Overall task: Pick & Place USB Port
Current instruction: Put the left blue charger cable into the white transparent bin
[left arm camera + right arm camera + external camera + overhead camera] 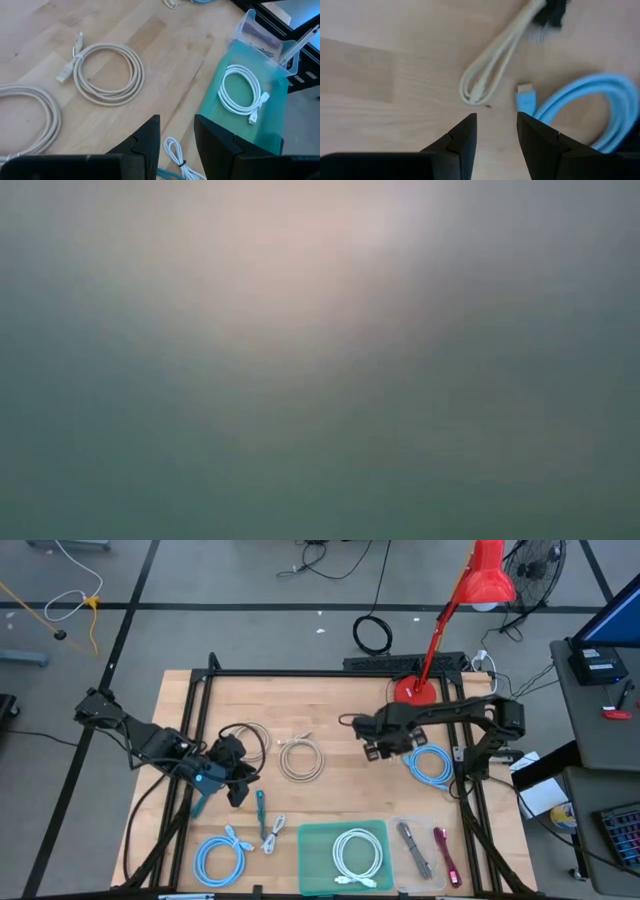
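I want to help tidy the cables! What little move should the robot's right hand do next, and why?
Probably lower the right gripper toward the blue cable. Its fingers stand apart with nothing between them, and the cable's plug lies on the table just ahead of them.

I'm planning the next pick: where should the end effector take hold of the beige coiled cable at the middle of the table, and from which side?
Probably from straight above, pinching across the bundled strands of the beige coiled cable on one side of its ring. It lies flat on the wooden table, so no edge stands up to grip from the side. The stretch near its tie and plug looks tightest, so strands are least likely to slip there.
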Controlling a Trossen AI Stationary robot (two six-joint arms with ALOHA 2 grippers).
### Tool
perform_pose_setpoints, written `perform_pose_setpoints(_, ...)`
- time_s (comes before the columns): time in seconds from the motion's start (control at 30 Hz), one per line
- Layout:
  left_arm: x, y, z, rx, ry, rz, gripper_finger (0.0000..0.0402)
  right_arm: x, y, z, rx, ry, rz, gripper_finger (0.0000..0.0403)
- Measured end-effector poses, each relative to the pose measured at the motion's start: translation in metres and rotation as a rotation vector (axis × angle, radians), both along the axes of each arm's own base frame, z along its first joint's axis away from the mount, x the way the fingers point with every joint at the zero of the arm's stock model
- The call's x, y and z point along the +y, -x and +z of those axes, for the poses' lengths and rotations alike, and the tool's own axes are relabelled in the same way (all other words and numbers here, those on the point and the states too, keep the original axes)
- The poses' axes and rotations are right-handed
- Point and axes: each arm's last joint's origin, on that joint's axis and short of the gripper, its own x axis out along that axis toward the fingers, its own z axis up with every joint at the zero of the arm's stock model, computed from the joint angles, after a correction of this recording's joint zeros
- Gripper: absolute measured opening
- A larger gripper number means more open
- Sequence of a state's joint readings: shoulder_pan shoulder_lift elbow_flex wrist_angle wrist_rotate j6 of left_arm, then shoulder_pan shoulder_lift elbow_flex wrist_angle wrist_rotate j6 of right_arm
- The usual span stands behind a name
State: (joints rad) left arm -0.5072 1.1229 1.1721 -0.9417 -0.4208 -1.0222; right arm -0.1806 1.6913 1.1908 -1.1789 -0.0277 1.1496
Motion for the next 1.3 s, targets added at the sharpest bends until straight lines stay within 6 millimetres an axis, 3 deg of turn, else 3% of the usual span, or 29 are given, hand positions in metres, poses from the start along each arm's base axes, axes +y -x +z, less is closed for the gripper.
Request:
perform_pose_setpoints(0.23, 0.001, 0.0, 0.0, -0.007, -0.039, -0.008, 0.0124, 0.014, 0.004, -0.04, -0.114, -0.042, -0.037, 0.013)
perform_pose_setpoints(0.6, 0.001, 0.0, 0.0, -0.007, -0.041, -0.007, 0.0124, 0.017, -0.028, -0.038, -0.44, -0.016, -0.066, 0.013)
perform_pose_setpoints(0.8, 0.001, 0.0, 0.0, -0.008, -0.052, -0.008, 0.0124, 0.016, -0.077, -0.008, -1.043, -0.043, 0.02, 0.013)
perform_pose_setpoints(0.97, 0.001, -0.001, 0.0, -0.008, -0.055, -0.007, 0.0124, 0.012, -0.096, 0.03, -1.482, 0.008, 0.122, 0.013)
perform_pose_setpoints(1.13, 0.001, 0.0, 0.0, -0.011, -0.064, -0.001, 0.0124, 0.01, -0.099, 0.049, -1.682, -0.016, 0.153, 0.013)
perform_pose_setpoints(1.3, 0.013, 0.012, -0.01, 0.133, -0.048, 0.162, 0.0124, 0.019, -0.1, 0.051, -1.706, -0.078, 0.183, 0.013)
